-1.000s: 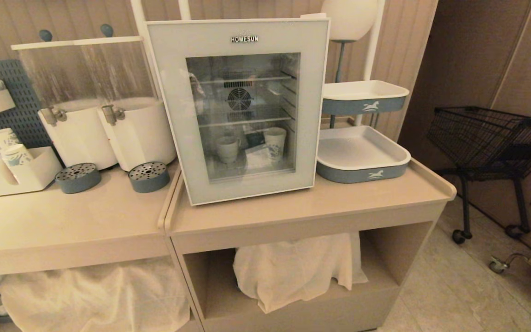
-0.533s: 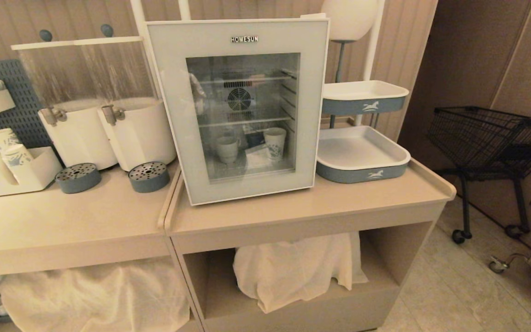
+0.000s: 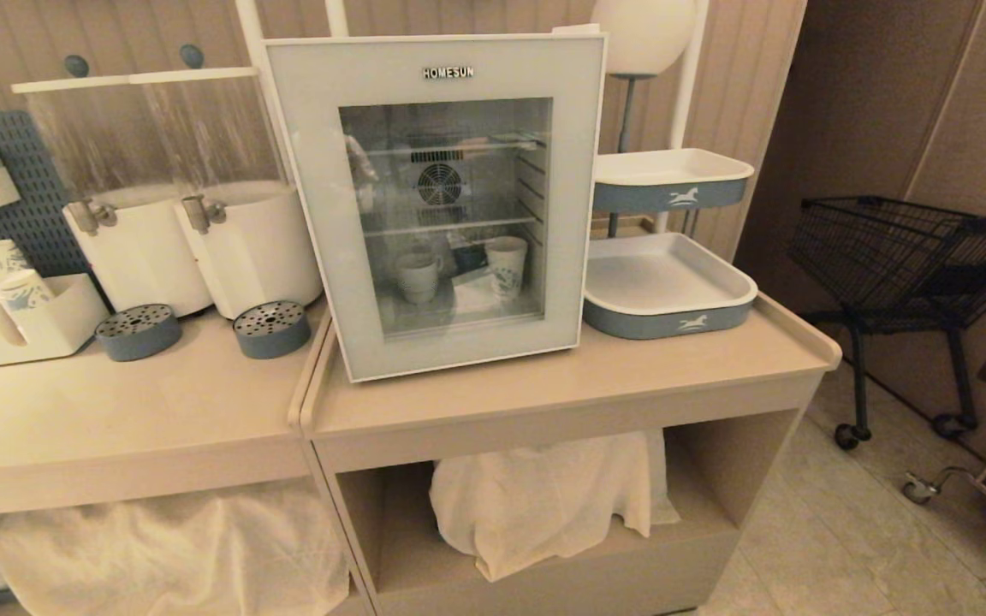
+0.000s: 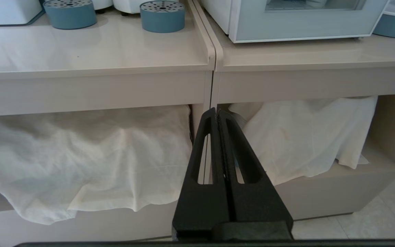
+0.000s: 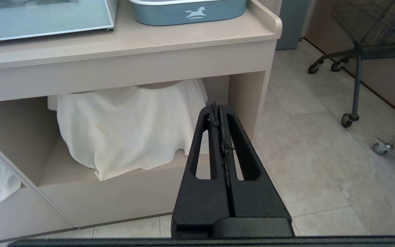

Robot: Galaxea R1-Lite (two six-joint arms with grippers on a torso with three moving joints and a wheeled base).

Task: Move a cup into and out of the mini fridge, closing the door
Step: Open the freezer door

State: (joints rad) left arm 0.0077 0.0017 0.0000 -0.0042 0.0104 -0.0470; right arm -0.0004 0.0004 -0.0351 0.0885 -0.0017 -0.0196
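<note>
I see the mini fridge (image 3: 437, 205) as smooth white plastic, its door (image 3: 313, 171) a matt grey-blue frame around shiny glass, with thin metal wire shelves (image 3: 450, 224) inside. The counter (image 3: 587, 376) looks satiny and smooth. Crumpled white cloth (image 3: 544, 496) sits below. Both my grippers, left (image 4: 218, 115) and right (image 5: 217, 108), look matt black, grainy plastic.

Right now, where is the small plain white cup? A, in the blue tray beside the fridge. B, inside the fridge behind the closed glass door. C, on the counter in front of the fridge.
B: the cup shows through the shut door of the mini fridge, on its floor.
</note>
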